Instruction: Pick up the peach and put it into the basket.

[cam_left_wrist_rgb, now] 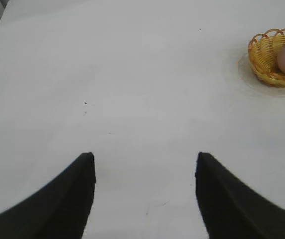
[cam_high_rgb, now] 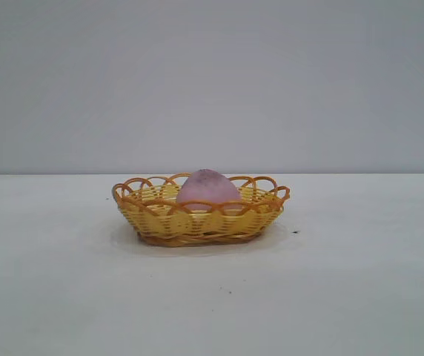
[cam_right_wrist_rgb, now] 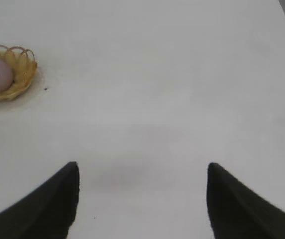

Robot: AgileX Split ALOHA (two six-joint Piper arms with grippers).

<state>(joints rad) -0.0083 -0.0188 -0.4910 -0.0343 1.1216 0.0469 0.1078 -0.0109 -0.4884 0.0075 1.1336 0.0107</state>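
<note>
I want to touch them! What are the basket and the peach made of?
The basket looks like woven wicker or plastic cane, yellow-orange, with visible strands and a looped rim. The peach looks matte and pink-mauve, without shine; whether it is real or a soft fake, I can't tell.

The setting looked like a bare robot test bench in a lab rather than a home or kitchen. A plain white matte tabletop (cam_high_rgb: 360, 297) filled the lower half of the exterior frame, and a blank pale grey wall (cam_high_rgb: 212, 81) filled the upper half, without furnishings. At mid-frame sat one staged prop, a shallow oval yellow-orange wicker basket (cam_high_rgb: 197, 222) holding a dull pink-mauve rounded peach (cam_high_rgb: 207, 189).
</note>
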